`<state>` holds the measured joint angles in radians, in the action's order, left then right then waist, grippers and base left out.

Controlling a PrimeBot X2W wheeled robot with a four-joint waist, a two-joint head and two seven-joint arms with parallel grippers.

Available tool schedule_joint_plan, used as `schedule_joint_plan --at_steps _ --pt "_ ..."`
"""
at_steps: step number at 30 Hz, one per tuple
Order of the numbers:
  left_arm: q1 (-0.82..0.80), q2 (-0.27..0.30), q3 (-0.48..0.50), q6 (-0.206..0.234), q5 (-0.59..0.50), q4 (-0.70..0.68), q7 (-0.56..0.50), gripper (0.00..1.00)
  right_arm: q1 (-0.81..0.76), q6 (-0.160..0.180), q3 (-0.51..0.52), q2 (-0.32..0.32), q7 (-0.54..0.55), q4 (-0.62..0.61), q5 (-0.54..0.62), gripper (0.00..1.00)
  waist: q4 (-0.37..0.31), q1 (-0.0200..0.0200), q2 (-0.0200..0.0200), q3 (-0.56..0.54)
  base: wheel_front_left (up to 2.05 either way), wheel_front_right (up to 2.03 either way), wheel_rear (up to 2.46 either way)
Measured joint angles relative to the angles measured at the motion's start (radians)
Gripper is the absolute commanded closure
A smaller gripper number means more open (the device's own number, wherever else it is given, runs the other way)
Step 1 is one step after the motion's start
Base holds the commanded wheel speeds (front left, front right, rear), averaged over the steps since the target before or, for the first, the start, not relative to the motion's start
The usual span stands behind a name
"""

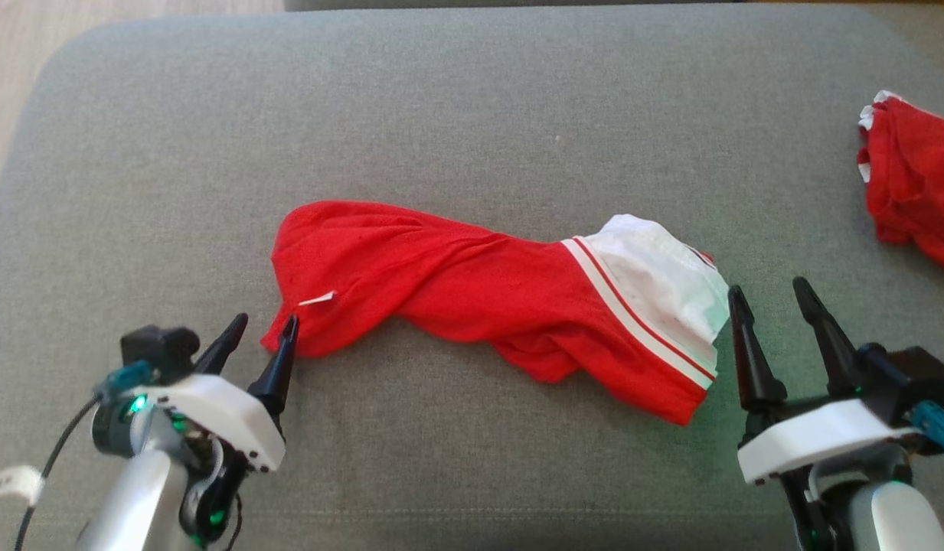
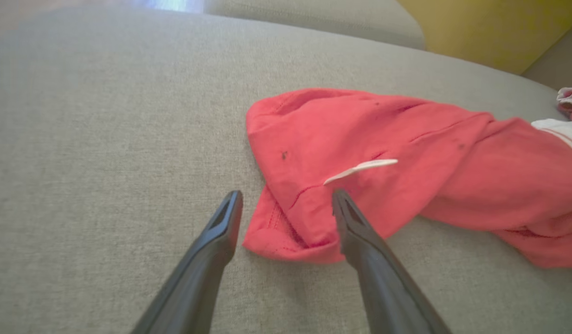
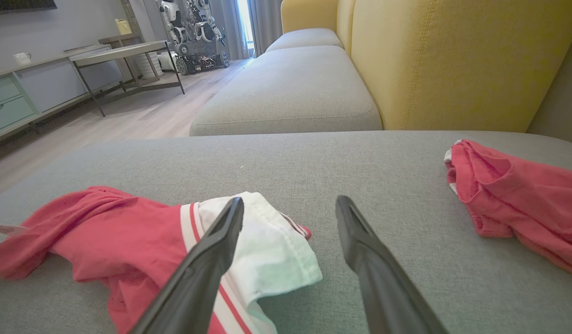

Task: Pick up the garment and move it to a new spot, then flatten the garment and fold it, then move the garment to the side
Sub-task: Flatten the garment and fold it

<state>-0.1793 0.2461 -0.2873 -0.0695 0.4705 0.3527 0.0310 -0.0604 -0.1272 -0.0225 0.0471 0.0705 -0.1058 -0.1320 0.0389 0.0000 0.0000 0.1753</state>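
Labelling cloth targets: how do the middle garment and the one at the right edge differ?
The middle garment lies stretched long and twisted; the right garment sits bunched. The middle garment shows a broad white band with red stripes; the right garment only slivers of white trim. Both are red, on the grey cushion.

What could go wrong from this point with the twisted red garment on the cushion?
1. The red garment is twisted mid-length; lifting both ends may carry the twist along and hinder flattening.
2. The open left tool straddles a folded corner near the white tag; it may pinch extra layers.
3. A second red garment lies beyond the open right tool; a sideways move could drag into it.
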Motion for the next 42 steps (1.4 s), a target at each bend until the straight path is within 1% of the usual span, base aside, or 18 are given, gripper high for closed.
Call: schedule_joint_plan --at_steps 2,5,11,14,15,16,17,18,19,20,26,29,31,38,39,40,42 --pt "-0.033 0.001 -0.013 -0.019 0.008 0.053 -0.007 0.0 0.013 0.0 -0.004 0.0 0.0 0.002 0.0 0.0 -0.004 0.0 0.0 0.008 0.0 0.0 0.0" --pt "-0.078 0.001 -0.035 -0.036 0.008 0.121 -0.012 0.0 0.026 0.0 -0.005 0.0 0.0 0.006 0.0 0.0 -0.011 0.0 0.0 0.019 0.0 0.0 0.0" --pt "-0.14 0.001 -0.08 -0.052 0.024 0.227 -0.009 0.0 0.029 0.0 -0.005 0.0 -0.002 0.012 -0.007 0.0 -0.023 0.0 0.0 0.037 0.0 0.0 0.0" --pt "-0.171 0.0 -0.102 -0.055 0.04 0.276 0.014 0.0 0.03 0.0 -0.005 0.0 -0.003 0.018 -0.007 0.0 -0.028 0.0 0.0 0.044 0.0 0.0 0.0" --pt "-0.179 0.0 -0.109 -0.055 0.044 0.287 0.015 0.05 0.031 0.0 -0.006 0.0 -0.003 0.02 -0.007 0.0 -0.028 0.0 0.0 0.044 0.0 0.0 0.0" --pt "-0.185 0.0 -0.117 -0.055 0.045 0.296 0.02 0.18 0.032 0.0 -0.006 0.0 -0.003 0.022 -0.007 0.0 -0.028 0.0 0.0 0.044 0.0 0.0 0.0" --pt "-0.19 0.0 -0.123 -0.055 0.047 0.303 0.025 0.18 0.032 0.0 -0.006 0.0 -0.003 0.022 -0.008 0.0 -0.028 0.0 0.0 0.044 0.0 0.0 0.0" --pt "-0.195 0.0 -0.128 -0.055 0.051 0.308 0.026 0.44 0.032 0.0 -0.006 0.0 -0.003 0.023 -0.009 0.0 -0.028 0.0 0.0 0.044 0.0 0.0 0.0" --pt "-0.199 0.001 -0.136 -0.055 0.052 0.314 0.033 0.66 0.032 0.0 -0.005 0.0 -0.003 0.023 -0.011 0.0 -0.027 0.0 0.0 0.044 0.0 0.0 0.0" --pt "-0.201 0.001 -0.147 -0.055 0.052 0.318 0.041 1.0 0.033 0.0 -0.005 0.0 -0.003 0.023 -0.011 0.0 -0.027 0.0 0.0 0.044 0.0 0.0 0.0" --pt "-0.21 0.015 -0.183 -0.055 0.038 0.33 0.117 1.0 0.034 0.0 -0.005 0.0 -0.002 0.031 -0.011 0.0 -0.024 0.0 0.0 0.039 0.0 0.0 0.0" --pt "-0.22 0.025 -0.184 -0.053 0.022 0.325 0.148 1.0 0.034 0.0 0.002 0.0 0.002 0.037 -0.011 0.0 -0.021 0.0 0.0 0.036 0.0 0.0 0.0" --pt "-0.22 0.033 -0.183 -0.043 0.016 0.303 0.163 1.0 0.034 0.0 0.01 0.0 0.011 0.04 -0.011 0.0 -0.019 0.0 0.0 0.034 0.0 0.0 0.0" --pt "-0.205 0.061 -0.181 -0.008 0.015 0.169 0.162 1.0 0.028 0.0 0.038 0.0 0.069 0.05 -0.004 0.0 -0.01 0.0 0.0 0.024 0.0 0.0 0.0" --pt "-0.199 0.067 -0.18 -0.007 0.015 0.149 0.153 0.99 0.027 0.0 0.04 0.0 0.084 0.055 0.002 0.0 -0.009 0.0 0.0 0.023 0.0 0.0 0.0" --pt "-0.199 0.067 -0.18 -0.007 0.015 0.149 0.153 0.95 0.027 0.0 0.04 0.0 0.084 0.055 0.002 0.0 -0.009 0.0 0.0 0.023 0.0 0.0 0.0" --pt "-0.181 0.075 -0.18 0.009 0.015 0.111 0.139 0.94 0.024 0.0 0.04 0.0 0.114 0.064 0.012 0.0 -0.007 0.0 0.0 0.023 0.0 0.0 0.0"
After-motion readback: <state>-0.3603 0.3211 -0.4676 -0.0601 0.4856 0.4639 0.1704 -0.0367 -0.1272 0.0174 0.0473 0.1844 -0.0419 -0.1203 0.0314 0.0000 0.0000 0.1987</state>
